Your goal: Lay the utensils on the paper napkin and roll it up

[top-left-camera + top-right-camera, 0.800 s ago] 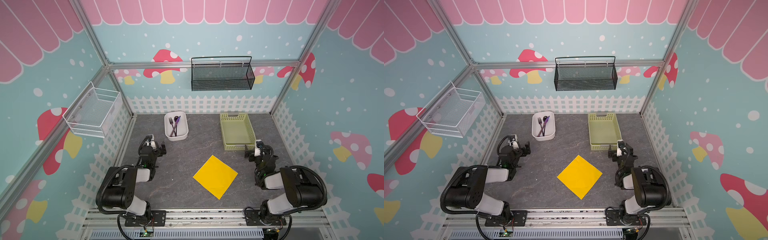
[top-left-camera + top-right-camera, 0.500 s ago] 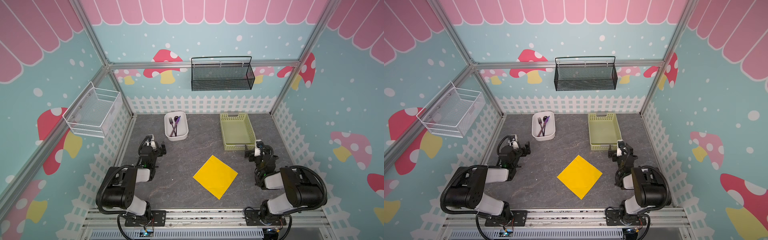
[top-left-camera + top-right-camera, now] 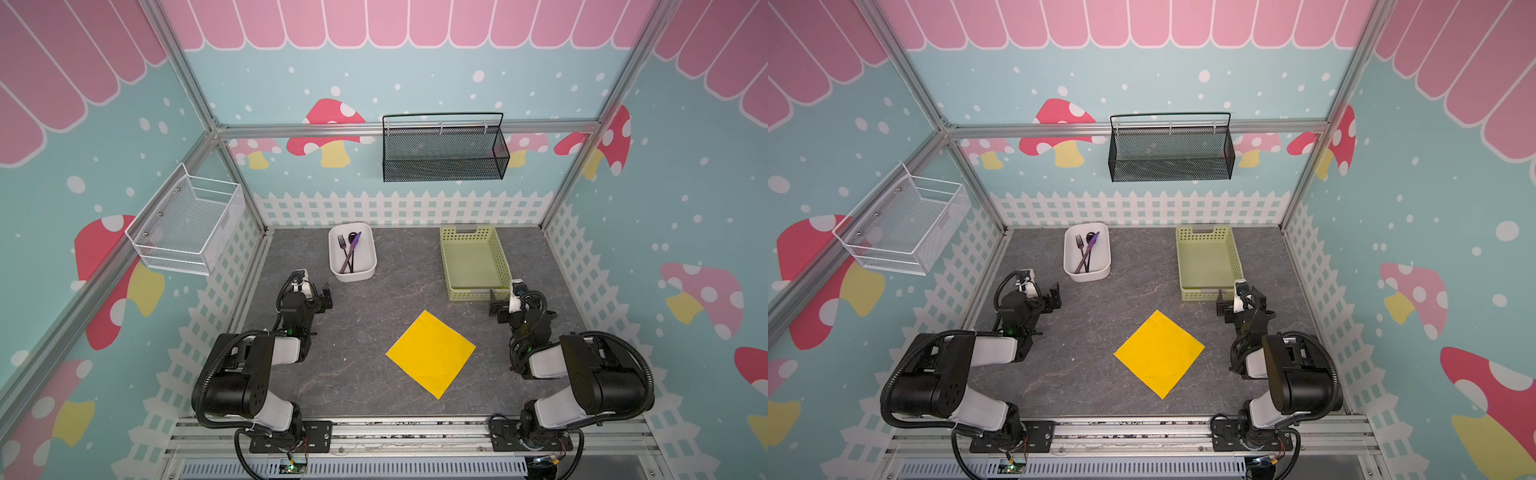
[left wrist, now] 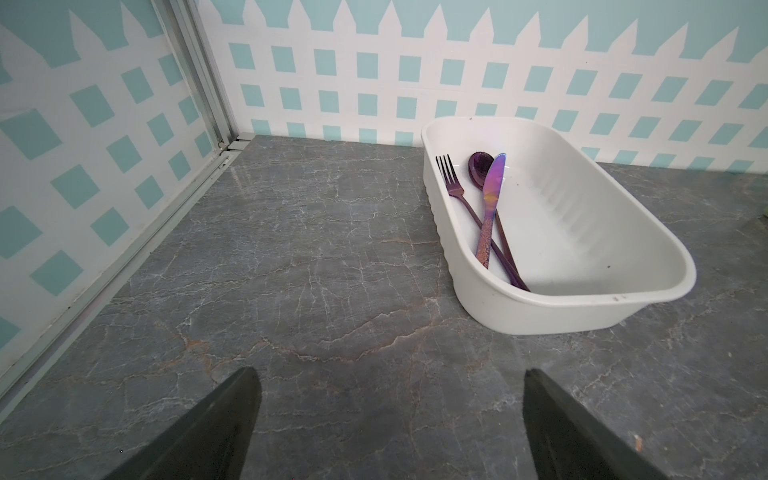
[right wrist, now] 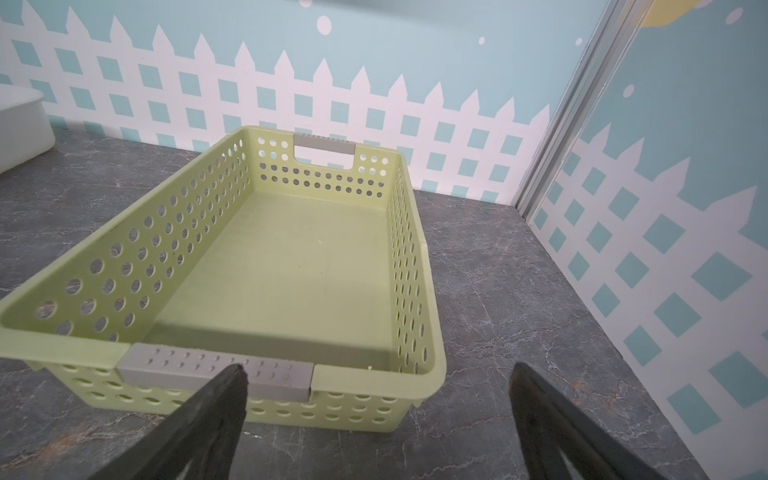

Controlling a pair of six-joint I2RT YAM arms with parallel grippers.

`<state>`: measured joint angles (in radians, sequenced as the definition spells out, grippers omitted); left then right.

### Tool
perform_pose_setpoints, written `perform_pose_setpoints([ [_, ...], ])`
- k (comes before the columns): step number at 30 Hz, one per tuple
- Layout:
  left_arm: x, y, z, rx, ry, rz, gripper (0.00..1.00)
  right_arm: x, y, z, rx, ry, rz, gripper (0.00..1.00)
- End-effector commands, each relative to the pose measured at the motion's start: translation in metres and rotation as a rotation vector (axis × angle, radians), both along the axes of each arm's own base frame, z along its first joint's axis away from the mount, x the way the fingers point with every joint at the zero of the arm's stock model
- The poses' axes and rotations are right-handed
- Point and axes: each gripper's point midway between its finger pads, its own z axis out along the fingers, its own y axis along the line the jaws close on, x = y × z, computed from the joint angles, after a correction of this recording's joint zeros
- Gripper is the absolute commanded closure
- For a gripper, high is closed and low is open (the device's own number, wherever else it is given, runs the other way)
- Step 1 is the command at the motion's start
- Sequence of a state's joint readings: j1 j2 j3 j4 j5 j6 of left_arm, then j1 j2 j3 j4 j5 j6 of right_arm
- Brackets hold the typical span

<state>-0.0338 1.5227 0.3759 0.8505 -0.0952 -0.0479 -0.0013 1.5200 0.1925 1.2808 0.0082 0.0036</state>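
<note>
Yellow napkin [image 3: 431,353] flat near desk [image 3: 365,320] front edge, utensils [image 4: 492,187] in tub [image 4: 561,311] at back, left claw [image 4: 388,382] and right claw [image 5: 378,374] released

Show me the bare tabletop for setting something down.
Bare: the strip between the white tub and green basket; the stretch between the paper napkin and left gripper. Tight: the right gripper sits close to the basket's near wall.

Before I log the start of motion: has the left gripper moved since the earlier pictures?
No. In a top view the left gripper keeps the same place, just left of the near end of the white tub, fingers open.
</note>
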Motion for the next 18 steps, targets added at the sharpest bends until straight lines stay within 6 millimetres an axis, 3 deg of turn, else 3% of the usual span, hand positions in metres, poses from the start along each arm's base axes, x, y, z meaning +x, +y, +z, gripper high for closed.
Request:
perform_pose_setpoints([
  [1, 0.0072, 0.0089, 0.0079, 0.020, -0.025, 0.041, 0.00, 0.0042, -0.0031, 0.0107, -0.021, -0.041, -0.009, 0.00],
  [18, 0.0068, 0.0102, 0.0077, 0.021, -0.024, 0.048, 0.00, 0.0038, -0.0038, 0.0107, -0.022, -0.041, -0.013, 0.01],
])
